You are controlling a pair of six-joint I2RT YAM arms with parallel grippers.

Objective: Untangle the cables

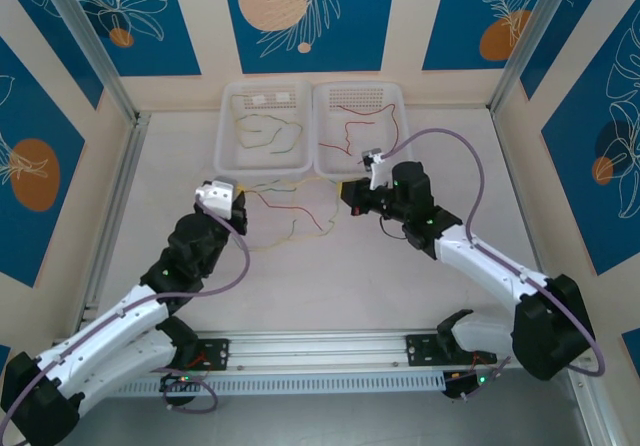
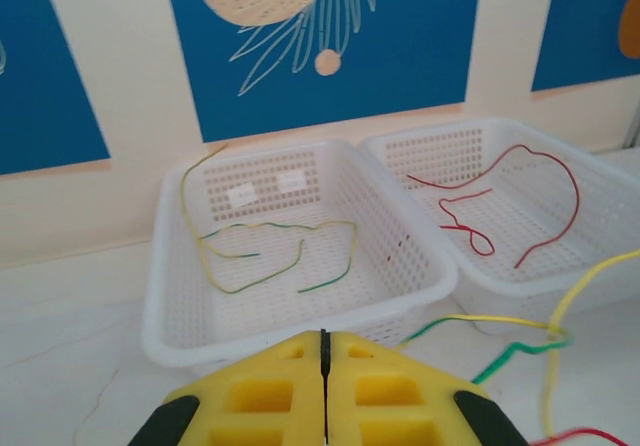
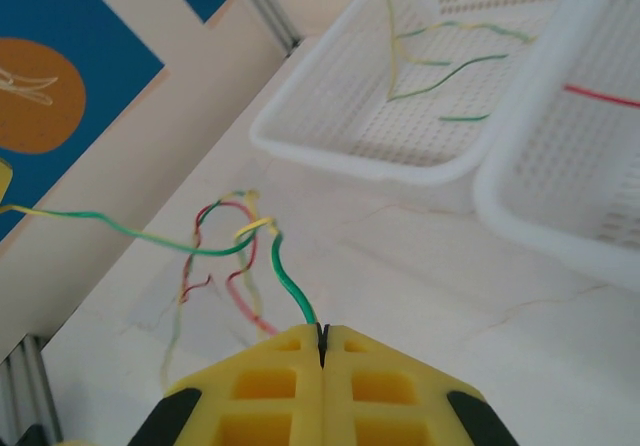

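Left tool [image 1: 220, 198]: well above the tabletop [image 1: 330, 286], left of centre, aimed at the baskets. In its wrist view the yellow pads [image 2: 265, 396] are pressed flat together, so it is clenched. No wire is visible in the seam, but it most likely pinches a yellow strand.

Left basket [image 1: 222, 136]: white, perforated, at the far edge of the tabletop. It holds loose yellow-green cables [image 1: 268, 131] lying on its floor. One end climbs over the back-left wall.

Tangled cables [image 1: 295, 211]: on the bare tabletop just in front of the baskets, between the two tools. Red and yellow-green strands loop over one another. A yellow strand stretches from the left tool toward the right tool.

Right basket [image 1: 405, 126]: same type, side by side with the left basket, rims touching or nearly so. It holds red cables [image 1: 365, 126], wavy and apart from the yellow-green ones.

Right tool [image 1: 350, 194]: just in front of the right basket's near-left corner, pointing left at the tangle. Its pads [image 3: 265, 391] are clenched on a green strand that enters the seam between them and leads back into the knot.
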